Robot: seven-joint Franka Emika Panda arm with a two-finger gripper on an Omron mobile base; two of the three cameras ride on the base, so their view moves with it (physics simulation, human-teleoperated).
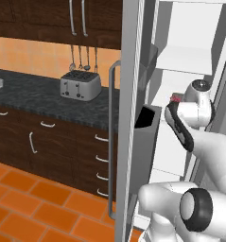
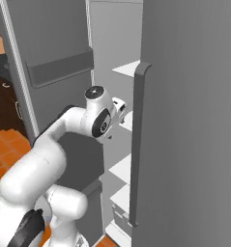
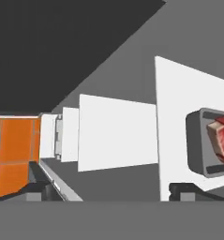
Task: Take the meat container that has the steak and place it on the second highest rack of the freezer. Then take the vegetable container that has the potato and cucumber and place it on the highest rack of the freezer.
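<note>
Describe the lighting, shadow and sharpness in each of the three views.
Left base view: even, flat lighting; the toaster is slightly soft, and the dark door bin is in shade. Right base view: dull grey, the freezer door without glare. Hand view: a dark upper corner, bright white shelves, and the steak cut off by the frame edge.

I am working in a kitchen: dark cabinets [image 1: 39, 137], a speckled counter [image 1: 34, 92] with a toaster [image 1: 80, 85], hanging utensils [image 1: 83, 59], and the open freezer [image 1: 190, 52].
</note>
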